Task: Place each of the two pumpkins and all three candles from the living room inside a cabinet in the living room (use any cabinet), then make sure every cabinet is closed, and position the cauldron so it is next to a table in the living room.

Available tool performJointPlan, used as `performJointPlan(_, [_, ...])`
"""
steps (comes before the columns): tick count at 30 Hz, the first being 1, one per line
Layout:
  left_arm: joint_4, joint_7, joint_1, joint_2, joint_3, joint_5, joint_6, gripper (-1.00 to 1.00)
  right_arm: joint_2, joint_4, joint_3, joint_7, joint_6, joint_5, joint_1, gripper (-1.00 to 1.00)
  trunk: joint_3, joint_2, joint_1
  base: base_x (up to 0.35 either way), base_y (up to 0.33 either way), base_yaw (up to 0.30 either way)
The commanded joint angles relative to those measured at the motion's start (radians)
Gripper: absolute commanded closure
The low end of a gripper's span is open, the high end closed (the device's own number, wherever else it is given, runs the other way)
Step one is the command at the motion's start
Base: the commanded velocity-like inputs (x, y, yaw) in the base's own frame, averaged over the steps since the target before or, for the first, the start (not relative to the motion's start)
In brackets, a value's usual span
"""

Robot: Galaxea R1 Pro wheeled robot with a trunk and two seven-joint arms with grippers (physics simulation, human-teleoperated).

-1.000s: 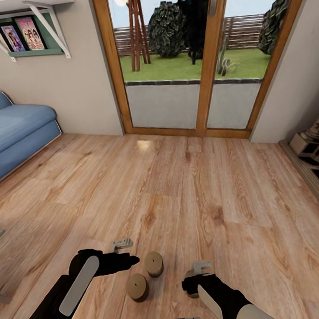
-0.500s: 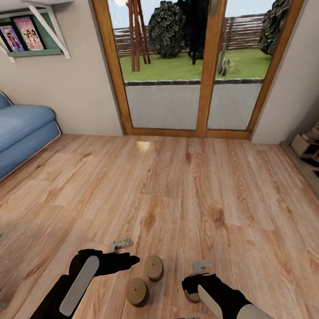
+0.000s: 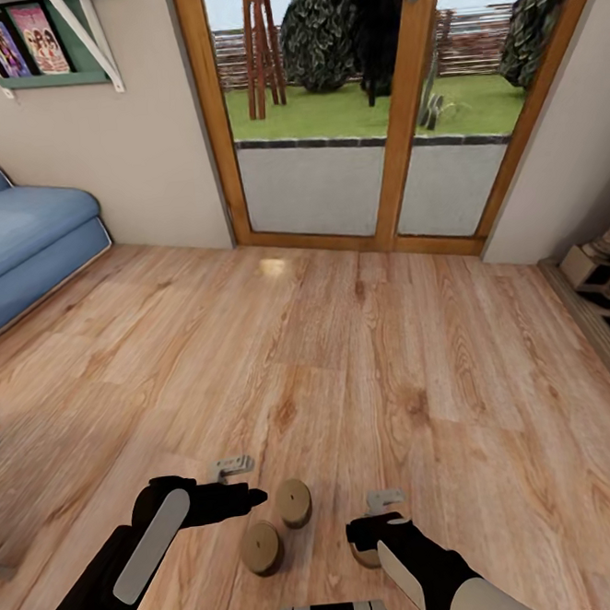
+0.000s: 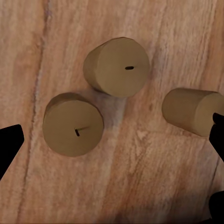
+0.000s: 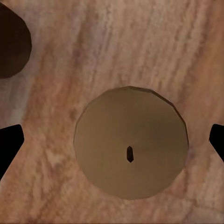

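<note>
Candles stand on the wooden floor [image 3: 365, 355] before the glass door [image 3: 353, 116]. Left pincer [image 3: 234, 466] hovers spread beside two candles [image 3: 261, 547] [image 3: 294, 502]. Right pincer [image 3: 383, 500] hangs spread directly over the third candle [image 5: 131, 149], its fingertips [image 5: 10, 144] flanking it without touching.
</note>
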Motion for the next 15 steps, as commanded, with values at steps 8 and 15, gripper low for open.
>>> performJointPlan(8, [-0.001,0.01,-0.001,0.0,-0.002,0.012,0.001,-1.0,0.0,-0.002,0.008,-0.01,0.004,-0.008,-0.004,-1.0,-0.032,-0.002,0.003,0.0,0.0,0.0])
performJointPlan(15, [-0.001,0.005,-0.001,0.005,-0.002,0.034,0.003,-1.0,0.0,-0.002,0.008,-0.01,0.004,-0.008,-0.004,-1.0,-0.059,-0.004,0.007,0.0,0.0,0.0])
